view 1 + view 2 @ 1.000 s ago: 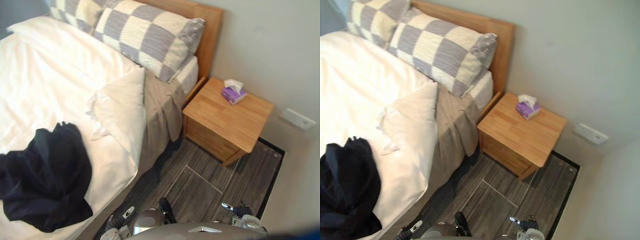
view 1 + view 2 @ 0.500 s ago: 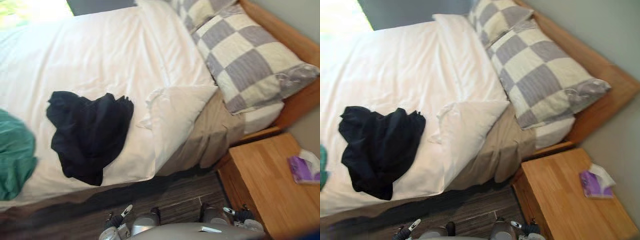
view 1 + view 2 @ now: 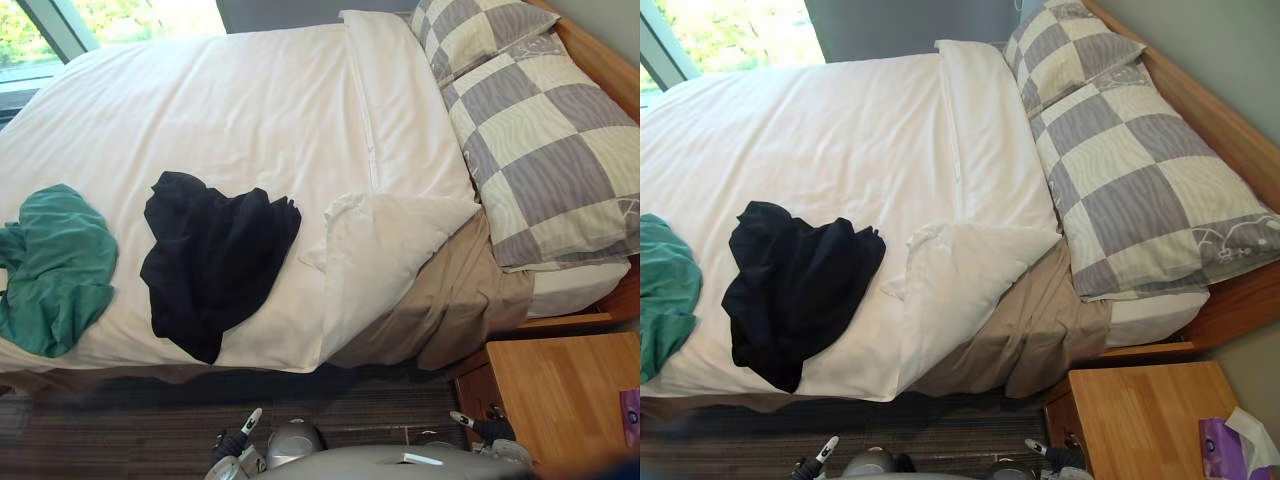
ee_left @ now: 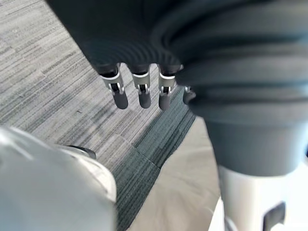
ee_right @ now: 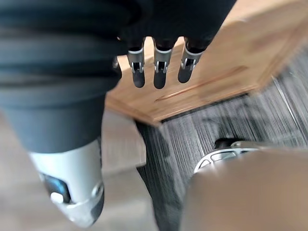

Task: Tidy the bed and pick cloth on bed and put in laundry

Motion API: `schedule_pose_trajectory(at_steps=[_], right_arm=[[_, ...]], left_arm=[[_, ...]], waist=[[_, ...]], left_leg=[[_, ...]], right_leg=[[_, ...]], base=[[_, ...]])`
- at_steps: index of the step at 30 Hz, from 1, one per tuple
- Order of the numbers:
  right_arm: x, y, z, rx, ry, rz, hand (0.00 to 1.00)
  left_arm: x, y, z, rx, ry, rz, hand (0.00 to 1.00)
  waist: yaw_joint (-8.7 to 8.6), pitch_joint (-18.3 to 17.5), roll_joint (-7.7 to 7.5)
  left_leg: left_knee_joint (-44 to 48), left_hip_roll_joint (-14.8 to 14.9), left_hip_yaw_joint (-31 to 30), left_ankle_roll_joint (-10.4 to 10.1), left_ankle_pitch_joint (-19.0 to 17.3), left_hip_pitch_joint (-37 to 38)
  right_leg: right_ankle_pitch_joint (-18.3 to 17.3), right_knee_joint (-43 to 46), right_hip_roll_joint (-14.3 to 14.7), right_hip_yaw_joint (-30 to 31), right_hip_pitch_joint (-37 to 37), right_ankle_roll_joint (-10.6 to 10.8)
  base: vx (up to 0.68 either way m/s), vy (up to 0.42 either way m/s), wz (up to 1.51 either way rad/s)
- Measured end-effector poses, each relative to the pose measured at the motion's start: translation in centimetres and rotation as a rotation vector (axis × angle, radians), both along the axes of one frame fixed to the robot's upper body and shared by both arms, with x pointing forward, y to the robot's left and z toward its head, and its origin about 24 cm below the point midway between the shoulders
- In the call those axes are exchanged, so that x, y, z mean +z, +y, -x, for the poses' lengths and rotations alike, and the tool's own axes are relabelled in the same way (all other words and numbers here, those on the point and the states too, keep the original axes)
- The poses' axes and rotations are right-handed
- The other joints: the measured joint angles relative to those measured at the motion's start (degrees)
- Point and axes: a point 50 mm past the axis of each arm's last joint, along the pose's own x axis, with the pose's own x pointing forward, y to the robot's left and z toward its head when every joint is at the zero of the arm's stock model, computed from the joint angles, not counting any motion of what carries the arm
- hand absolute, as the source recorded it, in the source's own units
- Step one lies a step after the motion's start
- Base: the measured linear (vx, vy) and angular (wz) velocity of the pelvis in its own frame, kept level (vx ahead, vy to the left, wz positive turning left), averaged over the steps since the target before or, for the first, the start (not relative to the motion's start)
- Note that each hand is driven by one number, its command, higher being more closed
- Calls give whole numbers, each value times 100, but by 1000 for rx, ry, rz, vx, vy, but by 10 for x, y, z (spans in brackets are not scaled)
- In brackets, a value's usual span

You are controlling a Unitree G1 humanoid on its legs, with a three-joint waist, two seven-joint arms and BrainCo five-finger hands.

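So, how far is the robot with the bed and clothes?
Nothing looks done yet. The black cloth and the green cloth lie on the bed, and the blanket corner is folded back. Nothing is in hand: the left hand and right hand hang open and empty. All picking and tidying is left.

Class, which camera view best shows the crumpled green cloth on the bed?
The left eye view: the crumpled green cloth lies almost whole on the white duvet. The right eye view cuts it at the edge; wrist views face the floor.
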Motion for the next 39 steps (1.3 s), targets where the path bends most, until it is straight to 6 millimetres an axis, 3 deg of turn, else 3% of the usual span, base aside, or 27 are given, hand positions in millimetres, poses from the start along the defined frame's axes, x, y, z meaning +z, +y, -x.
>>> schedule_pose_trajectory(at_steps=[1, 2, 4, 5, 7, 9, 10, 11, 12, 14, 15, 17, 20, 28, 35, 39], right_arm=[[-1, 2, 6, -53, 2, -20, 0], [-4, 7, 20, -169, 12, -56, 0], [-1, 3, 30, -264, -5, -63, 0], [2, -3, 30, -286, -27, -50, 0], [26, -36, 13, -332, -173, 58, 0], [78, -87, -19, -316, -395, 271, 0], [93, -98, -26, -303, -446, 328, 0], [124, -117, -40, -264, -542, 443, 0], [139, -124, -48, -241, -587, 500, 0], [192, -137, -74, -130, -718, 715, 0], [200, -138, -78, -91, -722, 776, 0], [218, -134, -98, 18, -727, 917, 0], [230, -118, -125, 131, -765, 985, 0], [270, -54, -207, 571, -936, 1110, 0], [290, -12, -244, 784, -1016, 1148, 0], [316, 4, -258, 867, -1083, 1215, 0]], left_arm=[[0, 2, 3, 12, 5, -3, 0], [0, 5, 9, 39, 16, -7, 0], [0, 9, 12, 70, 19, -8, 0], [0, 7, 13, 75, 17, -4, 0], [-1, 3, 16, 88, 15, 16, 0], [-2, 3, 21, 83, 28, 14, 0], [-2, 4, 23, 83, 30, 11, 0], [-1, 6, 27, 81, 39, 4, 0], [-1, 6, 30, 74, 48, 2, 0], [-3, 3, 43, 22, 93, 3, 0], [-3, 3, 46, 6, 103, 4, 0], [-3, 7, 48, -86, 127, -6, 0], [-3, 12, 46, -191, 150, -27, 0], [-2, 10, 26, -368, 134, -53, 0], [0, 11, 16, -412, 114, -66, 0], [2, 14, -2, -438, 71, -86, 0]], waist=[[1, -26, -13], [-27, -130, -128], [-53, -187, -94], [-70, -220, -110], [-190, -263, -40], [-212, -347, 61], [-208, -358, 64], [-179, -365, 63], [-179, -369, 53], [-196, -418, -12], [-197, -431, -33], [-183, -479, -89], [-210, -480, -113], [-145, -260, -14], [42, 110, -9], [101, 448, 32]], left_leg=[[-142, -41, 28, -8, 72, 49], [-467, -133, 62, -27, 240, 210], [-844, -210, 95, -49, 424, 376], [-954, -230, 120, -48, 472, 428], [-1230, -289, 175, -57, 550, 485], [-1374, -324, 233, -68, 548, 497], [-1395, -326, 246, -68, 550, 510], [-1430, -326, 273, -79, 563, 539], [-1431, -325, 272, -84, 567, 538], [-1436, -314, 192, -86, 626, 494], [-1440, -314, 165, -84, 651, 477], [-1441, -309, 13, -88, 705, 430], [-1415, -330, -165, -64, 756, 359], [-1412, -365, -751, 20, 1050, 15], [-1409, -357, -1000, 45, 1224, -339], [-1055, -295, -1174, 115, 1155, -830]], right_leg=[[2, -20, -3, 18, -16, 3], [6, -50, -5, 42, 9, 7], [6, -57, 4, 46, 48, 7], [6, -53, 8, 54, 51, 7], [6, -75, 21, 86, 2, 7], [11, -73, 22, 119, -56, 8], [11, -69, 21, 120, -54, 9], [11, -65, 29, 120, -47, 8], [10, -66, 34, 121, -47, 8], [9, -93, 65, 122, -59, 6], [9, -102, 69, 116, -59, 6], [9, -112, 99, 110, -59, 5], [13, -163, 102, 109, -60, -1], [278, -436, 184, -15, -61, -65], [354, -501, 197, -58, -271, -51], [397, -322, 201, -64, -627, -81]], base=[[-10, 1, -15], [-15, -14, -9], [-59, -25, -6], [-94, -22, -7], [-73, 0, -6], [-51, 20, -3], [0, 0, 0], [0, 0, 0], [0, 0, 0], [28, -28, 8], [55, -37, 15], [63, -46, 21], [64, -23, 26], [-3, -20, 25], [-87, 8, 17], [-127, 30, 15]])
